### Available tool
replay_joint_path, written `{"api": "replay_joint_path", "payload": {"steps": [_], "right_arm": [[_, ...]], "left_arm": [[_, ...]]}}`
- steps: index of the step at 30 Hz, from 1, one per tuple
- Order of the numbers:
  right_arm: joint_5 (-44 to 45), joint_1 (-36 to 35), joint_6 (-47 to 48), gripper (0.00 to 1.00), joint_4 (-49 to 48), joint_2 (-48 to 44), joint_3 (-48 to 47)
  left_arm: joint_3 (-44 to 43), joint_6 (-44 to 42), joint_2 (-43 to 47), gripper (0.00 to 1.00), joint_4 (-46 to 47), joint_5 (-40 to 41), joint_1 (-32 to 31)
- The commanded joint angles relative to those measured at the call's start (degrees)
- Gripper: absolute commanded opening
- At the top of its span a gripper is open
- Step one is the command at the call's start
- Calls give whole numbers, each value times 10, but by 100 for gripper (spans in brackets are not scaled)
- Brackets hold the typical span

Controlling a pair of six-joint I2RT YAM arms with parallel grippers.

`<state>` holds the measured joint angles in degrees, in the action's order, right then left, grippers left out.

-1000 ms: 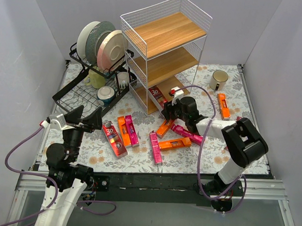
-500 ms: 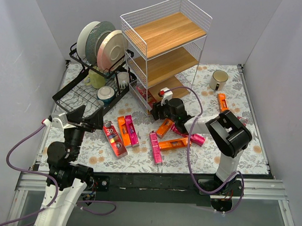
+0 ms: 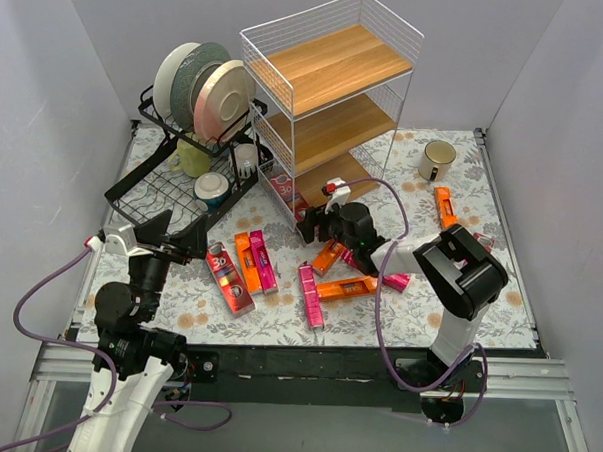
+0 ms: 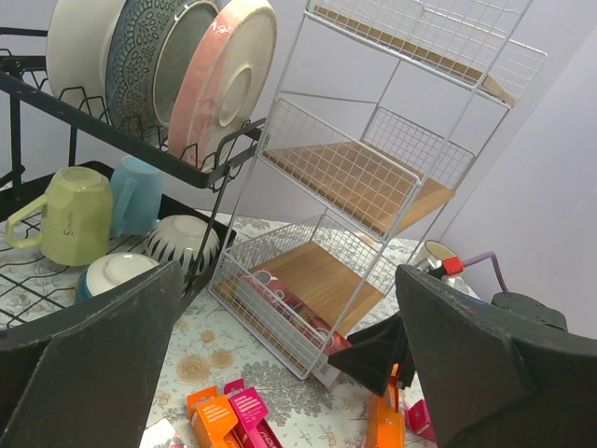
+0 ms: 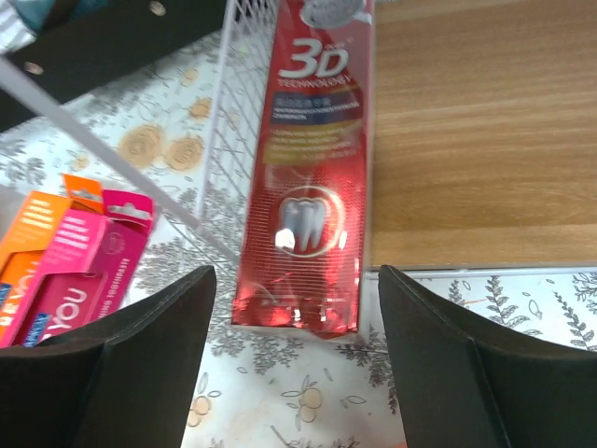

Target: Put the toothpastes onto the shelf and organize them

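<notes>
The shelf stands at the back centre. A dark red toothpaste carton lies on its bottom board along the left wire wall, its near end jutting past the front edge. My right gripper is open just in front of that end, its fingers apart on either side and not touching it. In the top view it sits at the shelf's foot. Several toothpastes lie loose on the table: dark red, orange, pink, orange, and one orange far right. My left gripper hovers open at the left, holding nothing.
A black dish rack with upright plates, mugs and a bowl stands left of the shelf. A cream mug sits at the back right. Grey walls close in both sides; the right arm's cable loops over the loose cartons.
My right gripper carried the red carton into the shelf's bottom tier, then spread its jaws and let it go. The left arm has barely moved.
</notes>
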<state>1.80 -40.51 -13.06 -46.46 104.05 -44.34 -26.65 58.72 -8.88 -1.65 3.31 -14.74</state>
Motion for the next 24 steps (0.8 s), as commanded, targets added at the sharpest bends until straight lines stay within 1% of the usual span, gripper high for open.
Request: {"api": "replay_joint_path", "payload": {"steps": [1,4,5,8,12,15,19,20,24], "right_arm": [[-8,-2,-23,78,-51,-53,21],[-4,2,-42,73,-73,-74,49],[-2,3,-61,71,-79,-80,57],[19,11,-111,68,-88,-90,74],[-3,31,-166,69,-96,-70,67],[-14,42,-186,69,-105,-46,49],[-81,63,-183,68,-96,13,-1],[-105,68,-184,68,-105,24,-10],[-150,85,-191,63,-139,64,-31]], "left_arm": [[4,-8,-6,98,1,-11,1],[4,-7,-5,98,0,-10,1],[3,-7,-5,98,0,-9,0],[4,-6,-5,98,0,-10,0],[4,-6,-7,98,0,-11,0],[5,-6,-8,98,-1,-12,1],[5,-7,-12,98,-2,-12,0],[4,-7,-13,98,-2,-13,0],[5,-5,-19,98,-1,-18,1]]}}
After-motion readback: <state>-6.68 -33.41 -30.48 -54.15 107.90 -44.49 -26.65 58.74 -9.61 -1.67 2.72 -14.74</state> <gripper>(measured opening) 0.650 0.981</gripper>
